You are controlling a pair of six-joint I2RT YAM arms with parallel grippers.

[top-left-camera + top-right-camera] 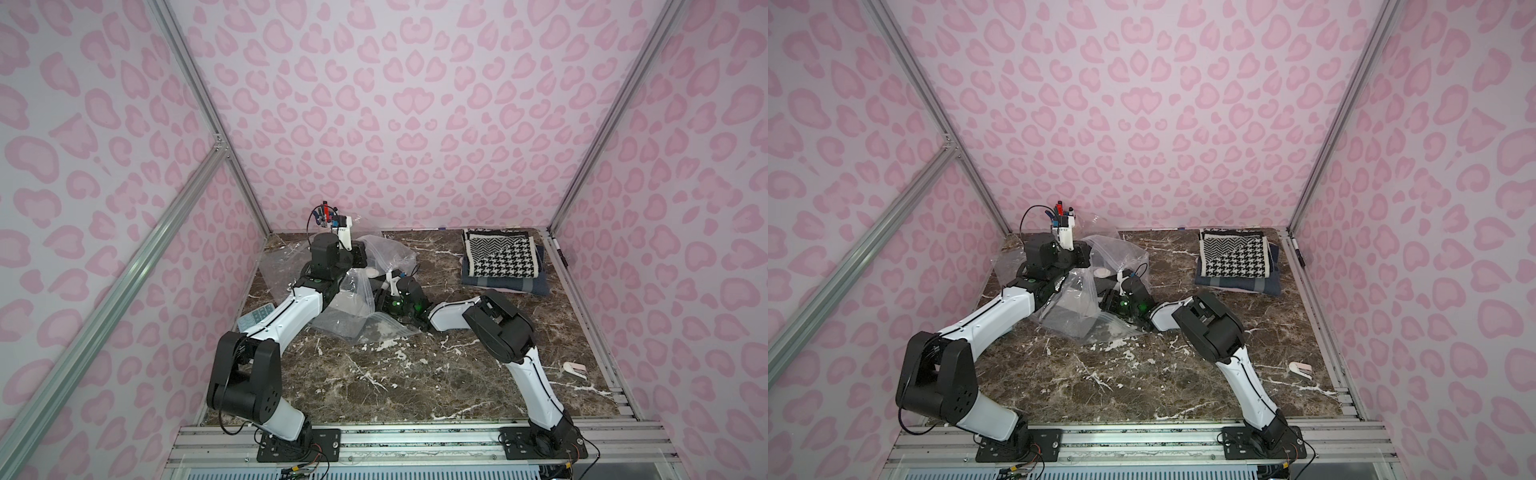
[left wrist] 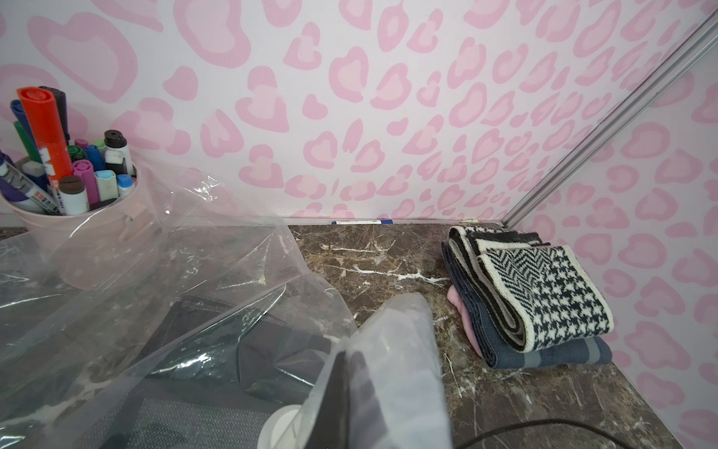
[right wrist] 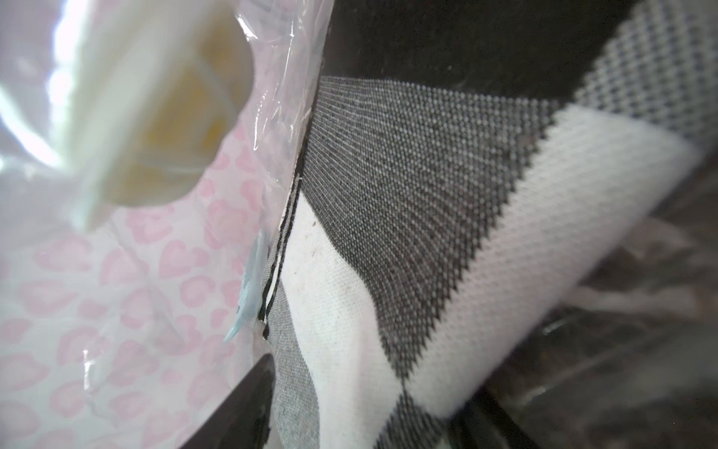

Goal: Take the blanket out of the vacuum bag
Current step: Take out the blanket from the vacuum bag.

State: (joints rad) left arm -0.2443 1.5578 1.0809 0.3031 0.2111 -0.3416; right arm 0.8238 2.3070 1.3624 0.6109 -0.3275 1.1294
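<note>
The vacuum bag (image 1: 361,320) (image 1: 1067,316), clear and crinkled, lies heaped at the back left of the marble table, its white valve disc (image 1: 371,272) (image 2: 279,423) facing up. A grey and white woven blanket (image 3: 408,233) (image 2: 186,420) shows through the plastic inside it. My left gripper (image 2: 347,373) (image 1: 358,254) is shut on a raised fold of the bag's plastic, which wraps over its fingers. My right gripper (image 3: 369,388) (image 1: 380,291) reaches into the bag from the right. Its jaws stand partly apart, not yet shut on the fabric of the blanket.
A stack of folded blankets (image 1: 503,257) (image 2: 544,295), houndstooth on top, sits at the back right. A cup of markers (image 2: 77,217) (image 1: 326,214) stands behind the bag. A small keypad (image 1: 257,318) lies left of the bag, and a pink-white clip (image 1: 573,370) near the right rail.
</note>
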